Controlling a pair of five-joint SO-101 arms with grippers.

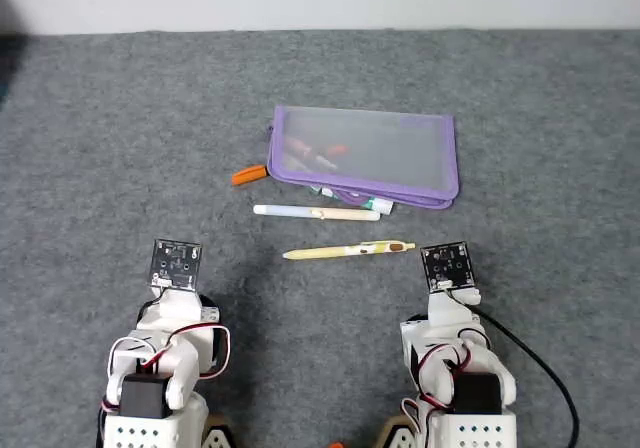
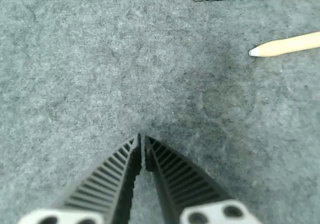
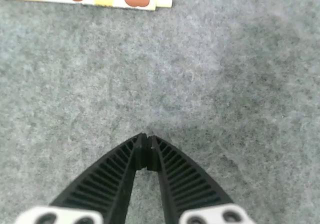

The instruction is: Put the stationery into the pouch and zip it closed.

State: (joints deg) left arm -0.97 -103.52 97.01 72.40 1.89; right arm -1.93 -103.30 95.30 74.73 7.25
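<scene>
two pens lie loose on the grey mat (image 1: 120, 118), both on the robot's side of the pouch (image 1: 365, 153). the pouch is purple w/ a see-through face and lies flat, long edge toward the arms. a few orange/red bits show thru the face near its left end. the pale blue pen (image 1: 300, 211) lies just beside the pouch's near edge, parallel to it. the yellow pen (image 1: 345, 251) w/ brown spots is a bit further from the pouch, also parallel, apart from the blue one. a green-tipped marker (image 1: 372, 205) pokes out at the pouch's near edge; can't tell if it's inside or under. a small orange piece (image 1: 249, 175) sits at the pouch's left end, touching or nearly so.

left gripper (image 2: 142, 151): fingers pressed together at the tips, nothing btwn them, over bare mat, well short of the pouch. right gripper (image 3: 147, 151): same, tips touching, holding nothing, yellow pen btwn it and the pouch.
</scene>
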